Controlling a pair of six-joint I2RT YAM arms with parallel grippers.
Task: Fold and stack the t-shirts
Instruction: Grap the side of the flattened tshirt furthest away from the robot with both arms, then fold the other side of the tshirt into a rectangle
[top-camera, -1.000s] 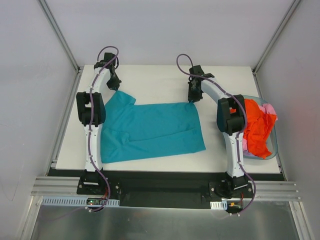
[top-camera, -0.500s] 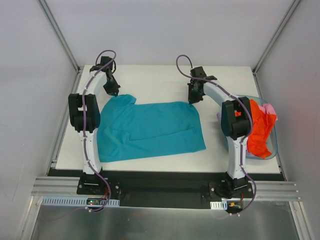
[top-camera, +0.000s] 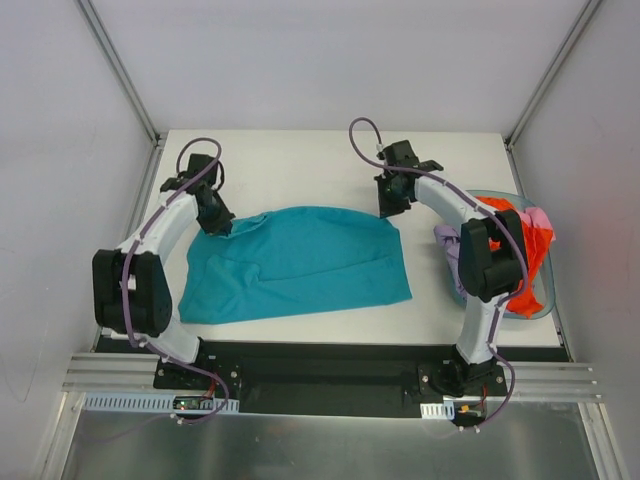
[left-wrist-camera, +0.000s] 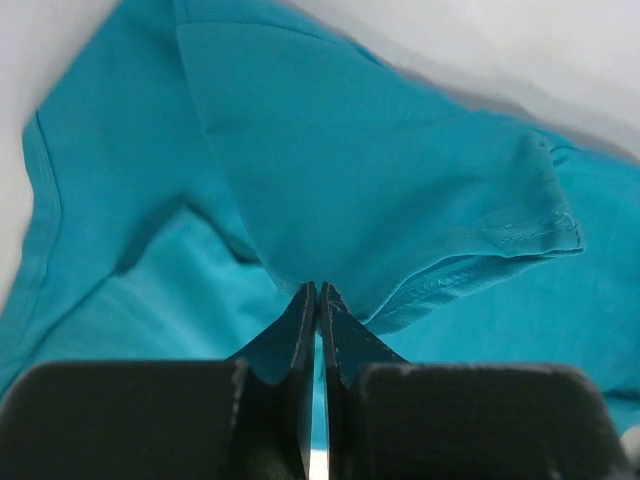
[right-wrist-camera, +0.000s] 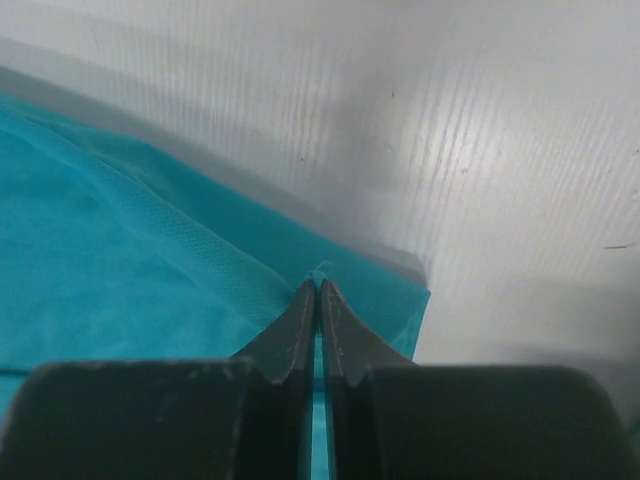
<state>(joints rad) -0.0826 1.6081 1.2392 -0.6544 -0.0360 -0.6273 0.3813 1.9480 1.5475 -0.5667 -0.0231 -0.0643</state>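
A teal t-shirt (top-camera: 300, 262) lies spread across the middle of the white table. My left gripper (top-camera: 218, 226) is shut on the teal t-shirt at its far left part, and the cloth folds over there; in the left wrist view (left-wrist-camera: 318, 290) the fabric bunches at the fingertips. My right gripper (top-camera: 388, 208) is shut on the teal t-shirt at its far right corner, and the right wrist view (right-wrist-camera: 318, 284) shows the hem pinched between the tips.
A clear bin (top-camera: 545, 290) at the table's right edge holds orange (top-camera: 515, 250), pink (top-camera: 540, 220) and lilac (top-camera: 448, 245) garments. Bare white table (top-camera: 300, 165) lies beyond the shirt. Grey walls and metal posts enclose the sides.
My left gripper has moved nearer, dragging the shirt's far left part over itself. The left arm swung out to the left. The right gripper has barely shifted.
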